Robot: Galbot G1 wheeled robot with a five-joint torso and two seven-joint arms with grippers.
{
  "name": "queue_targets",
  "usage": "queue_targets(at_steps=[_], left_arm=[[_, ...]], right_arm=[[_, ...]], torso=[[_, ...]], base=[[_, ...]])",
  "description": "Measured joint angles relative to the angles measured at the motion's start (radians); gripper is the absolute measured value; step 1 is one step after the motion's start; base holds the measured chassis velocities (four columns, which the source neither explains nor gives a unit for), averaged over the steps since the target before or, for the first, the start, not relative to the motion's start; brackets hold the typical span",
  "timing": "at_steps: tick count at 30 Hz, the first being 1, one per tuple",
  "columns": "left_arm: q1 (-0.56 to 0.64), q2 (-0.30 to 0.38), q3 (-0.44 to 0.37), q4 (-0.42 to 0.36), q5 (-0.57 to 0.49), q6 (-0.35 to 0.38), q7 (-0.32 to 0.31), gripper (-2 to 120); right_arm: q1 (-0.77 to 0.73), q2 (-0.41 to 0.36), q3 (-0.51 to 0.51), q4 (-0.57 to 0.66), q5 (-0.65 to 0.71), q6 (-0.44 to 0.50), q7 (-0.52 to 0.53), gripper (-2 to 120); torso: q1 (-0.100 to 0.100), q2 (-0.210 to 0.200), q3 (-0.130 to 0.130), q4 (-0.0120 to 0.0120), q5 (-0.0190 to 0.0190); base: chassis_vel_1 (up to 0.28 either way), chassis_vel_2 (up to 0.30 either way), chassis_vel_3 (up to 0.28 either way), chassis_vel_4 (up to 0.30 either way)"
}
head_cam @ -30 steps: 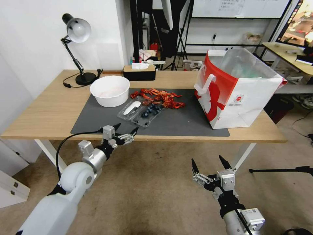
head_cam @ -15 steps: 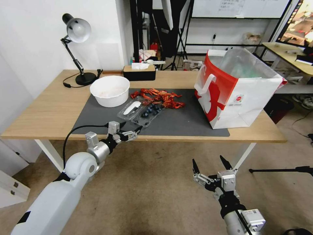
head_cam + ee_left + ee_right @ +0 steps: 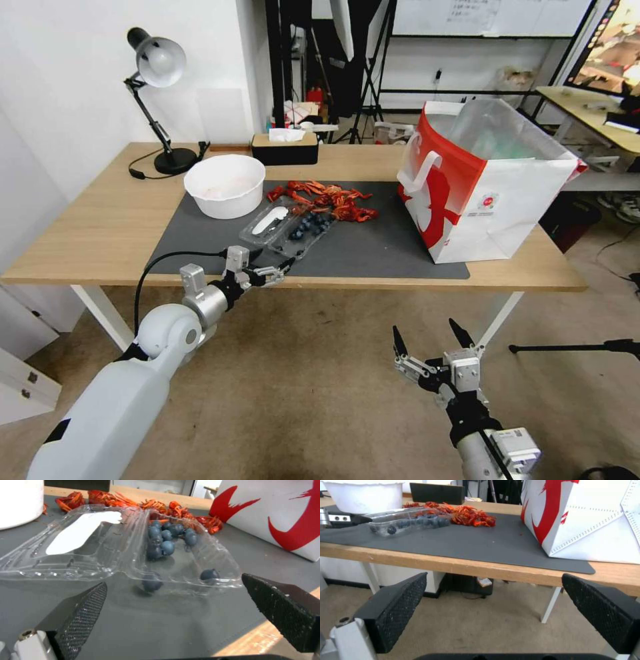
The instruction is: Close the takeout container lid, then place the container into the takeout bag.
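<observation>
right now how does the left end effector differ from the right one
The left end effector reaches forward at the table's near edge, just short of the open takeout container; the right end effector is held out over the floor, a little above table height, clear of the table. In its wrist view, the left frames the container close up; the right sees it from farther off, beyond the table edge. Both are open and hold nothing.

Frame centre: takeout container (image 3: 304, 233) on the mat (image 3: 373, 253); bowl (image 3: 225, 186) upper left; takeout bag (image 3: 490, 183) right.
</observation>
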Motion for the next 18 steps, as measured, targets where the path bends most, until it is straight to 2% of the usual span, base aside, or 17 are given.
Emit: queue_targets(at_steps=[18], left_arm=[[-0.043, -0.004, 0.035, 0.048, -0.009, 0.003, 0.022, 100]], right_arm=[[0.001, 0.000, 0.001, -0.013, -0.004, 0.002, 0.003, 100]], torso=[[0.000, 0.000, 0.000, 0.0000, 0.0000]], base=[[0.000, 0.000, 0.000, 0.000]])
